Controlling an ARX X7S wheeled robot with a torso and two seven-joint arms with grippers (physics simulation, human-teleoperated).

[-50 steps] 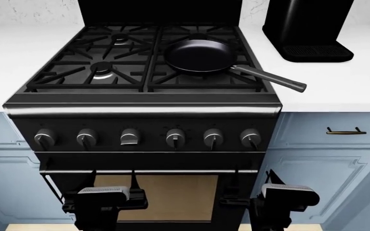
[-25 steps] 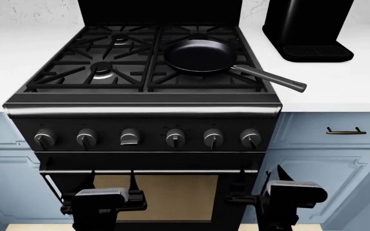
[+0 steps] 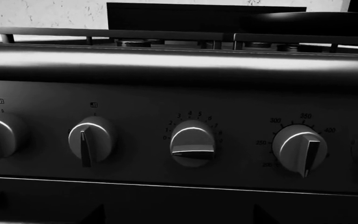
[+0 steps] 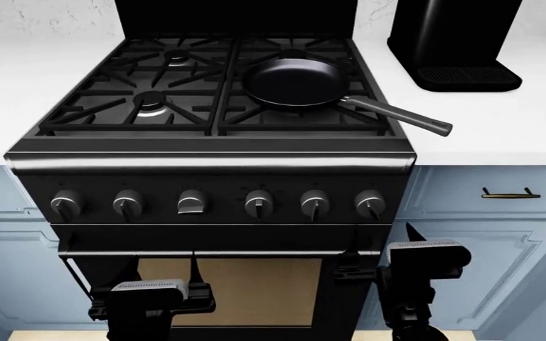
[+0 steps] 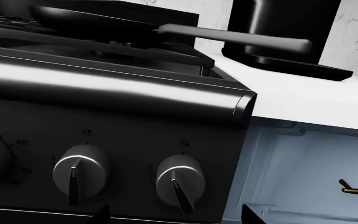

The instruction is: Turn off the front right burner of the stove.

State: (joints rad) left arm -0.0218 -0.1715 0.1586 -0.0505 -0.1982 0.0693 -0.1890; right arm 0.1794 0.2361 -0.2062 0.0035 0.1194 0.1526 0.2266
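Obs., left to right. Left pincer [image 4: 150, 298] hangs low at 7 o'clock of the head view, in front of the oven window; its jaws are apart, since both fingers show with a gap between them.

The stove [image 4: 211, 162] sits centre, flush between two runs of white counter [image 4: 510, 128]. Six knobs in a row on the front panel. The third knob from the left [image 4: 191, 202] is turned sideways; the rest point down or nearly so.

The front right burner [image 4: 297, 117] lies at about 1 o'clock from the stove's centre, its head mostly hidden under the frying pan [image 4: 297, 82], whose handle juts toward 4 o'clock over the counter.

The rightmost knob [image 5: 179, 182] has its pointer slightly off vertical; which knob serves that burner I cannot read from the icons.

Right pincer [image 4: 423, 266] hovers at 5 o'clock, just below and right of the rightmost knob, not touching; jaws apart.

Judgement: knobs look rigid, smooth, probably slippery metal; best pinched across the raised pointer ridge and turned, not pulled.

Clearance: open air before the panel; steel front strip overhangs above, oven handle bar [image 4: 221, 252] close below, blue cabinet [image 4: 482, 234] to the right.
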